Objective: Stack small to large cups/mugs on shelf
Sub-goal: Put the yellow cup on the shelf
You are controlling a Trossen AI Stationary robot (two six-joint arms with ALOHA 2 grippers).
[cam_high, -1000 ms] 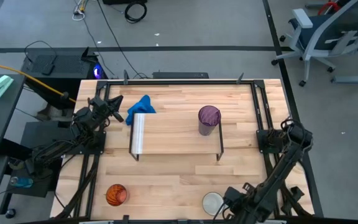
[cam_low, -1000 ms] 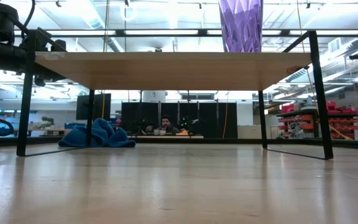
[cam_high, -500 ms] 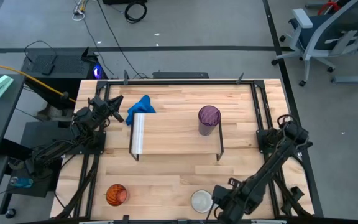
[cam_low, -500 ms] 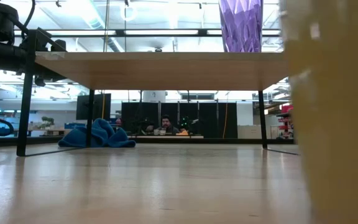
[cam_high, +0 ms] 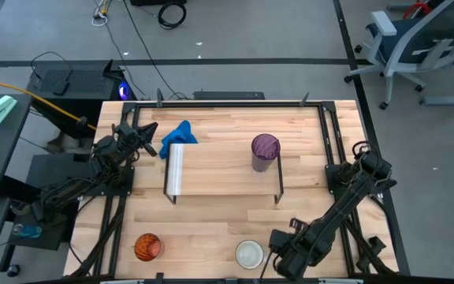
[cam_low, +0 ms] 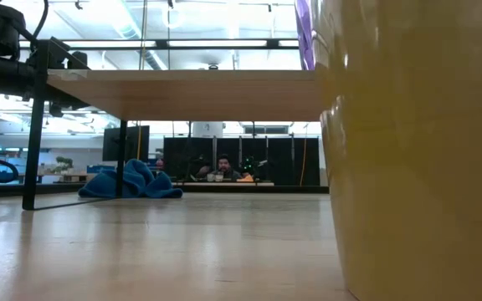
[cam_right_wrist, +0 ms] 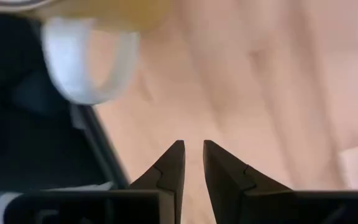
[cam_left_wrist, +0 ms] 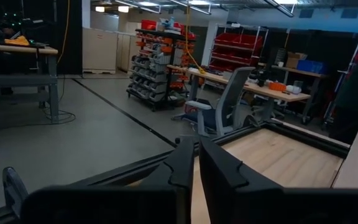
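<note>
The white mug [cam_high: 250,253] stands on the table near its near edge and fills the right of the low view [cam_low: 417,150]. My right gripper [cam_high: 277,246] is just right of it, fingers nearly shut with a narrow gap [cam_right_wrist: 193,152]. The mug's handle [cam_right_wrist: 82,68] shows ahead of the fingertips. The purple tumbler [cam_high: 265,150] stands on the right end of the shelf [cam_high: 223,170]. The orange cup [cam_high: 147,247] stands at the near left. My left gripper [cam_high: 150,136] waits shut at the far left. My right gripper points nearly straight down, its arm reaching in from the table's right side. In the wrist view its fingertips [cam_right_wrist: 178,149] stop short of the handle [cam_right_wrist: 82,68]. I cannot tell whether it touches the mug. The mug stands upright on the table.
A blue cloth [cam_high: 178,136] lies on the table at the shelf's far left corner and shows under the shelf in the low view [cam_low: 132,182]. The shelf's black legs [cam_low: 32,150] stand on the table. A person sits far behind the table [cam_low: 222,167].
My right gripper has gone toward the table's left edge along the near edge. The white mug has slid left ahead of it, staying upright, and now covers the right of the low view.
</note>
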